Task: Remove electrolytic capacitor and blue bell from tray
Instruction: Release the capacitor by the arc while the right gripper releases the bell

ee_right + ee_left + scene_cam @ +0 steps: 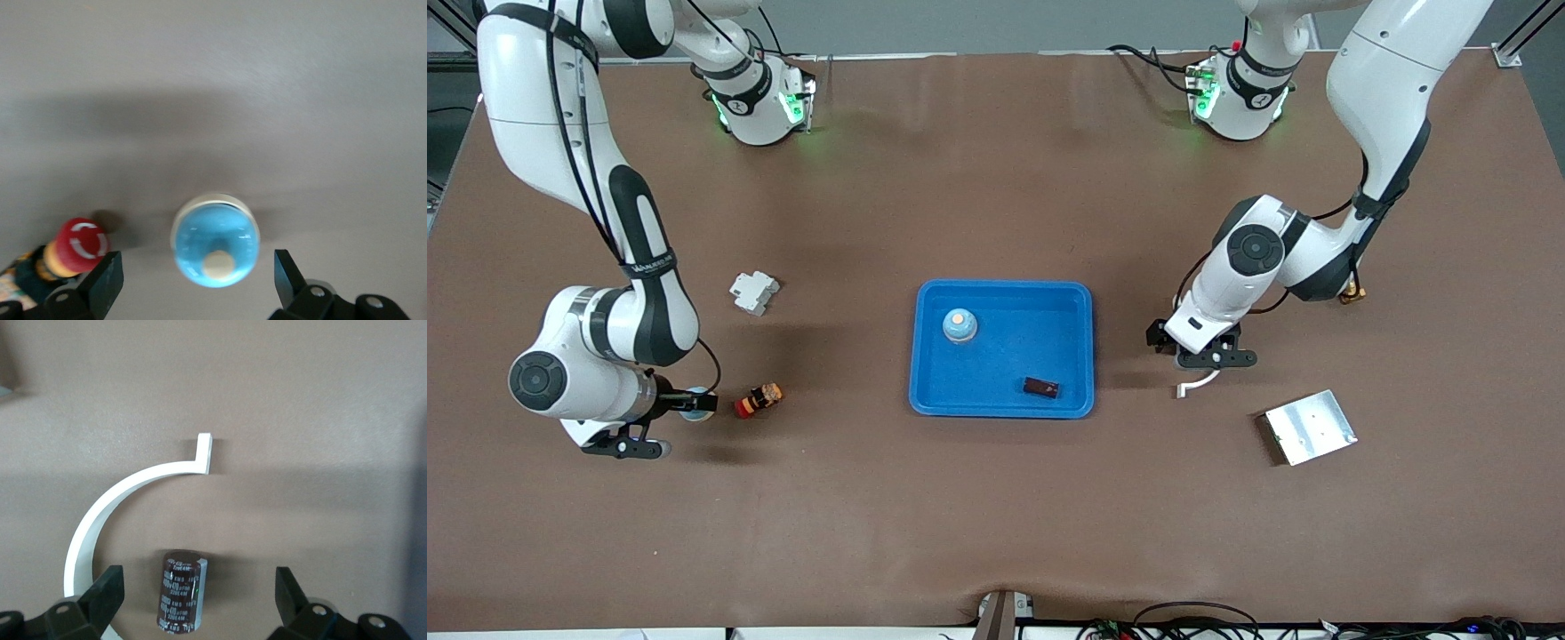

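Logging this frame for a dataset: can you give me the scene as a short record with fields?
left end effector: open, straddling capacitor, not touching
capacitor: on table, beside white bracket
right end effector: open, straddling bell, not touching
bell: on table, beside red button
tray: blue, mid-table, holds second bell and dark block
other: white module, metal plate
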`<state>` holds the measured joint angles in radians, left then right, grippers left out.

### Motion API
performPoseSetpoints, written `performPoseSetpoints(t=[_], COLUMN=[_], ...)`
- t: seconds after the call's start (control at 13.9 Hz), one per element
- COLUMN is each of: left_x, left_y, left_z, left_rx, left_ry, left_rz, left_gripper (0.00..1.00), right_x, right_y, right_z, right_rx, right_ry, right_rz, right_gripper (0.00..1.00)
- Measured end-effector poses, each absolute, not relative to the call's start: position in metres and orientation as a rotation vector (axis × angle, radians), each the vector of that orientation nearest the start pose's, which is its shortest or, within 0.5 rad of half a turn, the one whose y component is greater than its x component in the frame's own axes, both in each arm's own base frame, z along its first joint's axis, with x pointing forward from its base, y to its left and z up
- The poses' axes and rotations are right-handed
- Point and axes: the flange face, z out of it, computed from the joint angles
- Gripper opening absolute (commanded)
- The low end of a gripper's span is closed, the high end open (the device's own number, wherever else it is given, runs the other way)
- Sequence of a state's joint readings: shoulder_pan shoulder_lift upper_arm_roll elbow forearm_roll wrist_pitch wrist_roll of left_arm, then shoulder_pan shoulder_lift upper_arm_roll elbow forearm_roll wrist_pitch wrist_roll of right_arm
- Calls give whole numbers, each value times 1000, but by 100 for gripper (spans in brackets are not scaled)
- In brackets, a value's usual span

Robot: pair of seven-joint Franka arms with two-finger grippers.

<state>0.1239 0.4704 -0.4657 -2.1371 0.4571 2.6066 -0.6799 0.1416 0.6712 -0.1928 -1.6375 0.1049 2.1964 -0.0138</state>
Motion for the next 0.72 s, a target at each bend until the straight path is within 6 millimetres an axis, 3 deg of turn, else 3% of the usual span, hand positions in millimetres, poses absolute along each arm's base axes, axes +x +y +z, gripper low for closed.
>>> performPoseSetpoints(t=[0.14,0.36,0.72], left_x=[542,553,562], left_y=[-206,-216,-249], left_z=[217,236,269], left_rx=[-3134,-3114,-3167], left_ry=[-17,-69,-481], left_rz=[-139,-119,-62], left_gripper=[100,100,100], right_x=[678,670,633], right_y=[30,122,268], right_z=[239,261,282], right_rx=[-3153,-3127,-3060], right_ry=[57,144,394], right_rz=[139,107,123], right_gripper=[100,100,100])
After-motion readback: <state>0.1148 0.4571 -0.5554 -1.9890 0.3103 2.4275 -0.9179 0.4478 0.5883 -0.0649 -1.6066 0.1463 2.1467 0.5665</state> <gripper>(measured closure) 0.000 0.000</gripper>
